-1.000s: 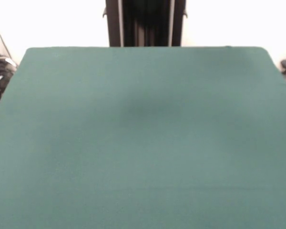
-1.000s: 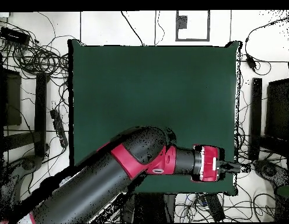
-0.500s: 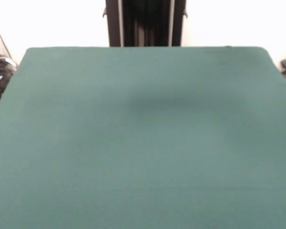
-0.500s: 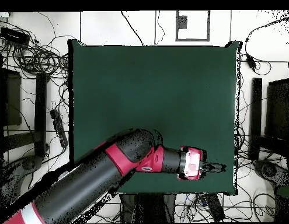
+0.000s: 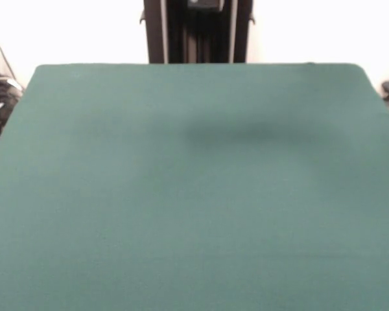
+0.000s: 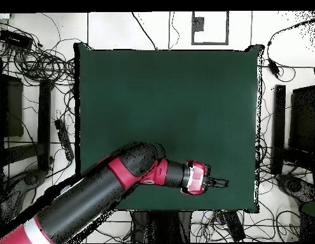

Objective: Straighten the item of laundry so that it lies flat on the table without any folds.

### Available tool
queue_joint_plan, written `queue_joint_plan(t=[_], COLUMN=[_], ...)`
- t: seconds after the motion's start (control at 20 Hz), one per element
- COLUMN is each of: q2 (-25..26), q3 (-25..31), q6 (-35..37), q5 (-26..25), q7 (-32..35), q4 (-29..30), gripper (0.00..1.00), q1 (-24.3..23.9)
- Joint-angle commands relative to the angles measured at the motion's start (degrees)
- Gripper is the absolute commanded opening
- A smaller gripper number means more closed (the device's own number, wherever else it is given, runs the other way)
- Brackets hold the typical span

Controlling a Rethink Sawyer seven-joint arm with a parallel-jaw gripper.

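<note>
Change: the arm (image 6: 102,194) has drawn back along the table's (image 6: 166,95) robot-side edge. A second ago the gripper (image 6: 218,183) hung at the corner of that edge, its tips past the cloth; now it sits well inside that corner, over the green.
Shadow: in the front view the dim patch on the table (image 5: 194,214) has drifted sideways with the arm.
Meaning: the sweep looks like repositioning, not work on cloth. Nothing has been straightened, because nothing lies there to straighten.
Laundry: no blue garment shows in either view. The table is bare green from edge to edge wherever the arm does not cover it; a piece hidden under the arm cannot be ruled out.
Gripper state: the dark fingers show only as a short stub pointing along the table's edge. Whether they are parted or closed, I cannot tell.
Gripper load: nothing is seen between or under the tips, and no cloth hangs from them.
Task progress: judged not begun, as the garment has to be on the table first.
</note>
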Motion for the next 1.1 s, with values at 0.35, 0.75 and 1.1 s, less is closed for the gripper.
queue_joint_plan(t=[0.35,0.75,1.1], q2=[12.07,19.35,24.93], q3=[5.46,3.21,1.18], q6=[-1.15,-2.83,-3.31], q5=[17.19,25.52,32.54], q7=[24.69,25.68,26.36], q4=[-1.63,-4.51,-5.88], gripper=[0.00,0.00,0.00], q1=[2.92,3.25,4.07])
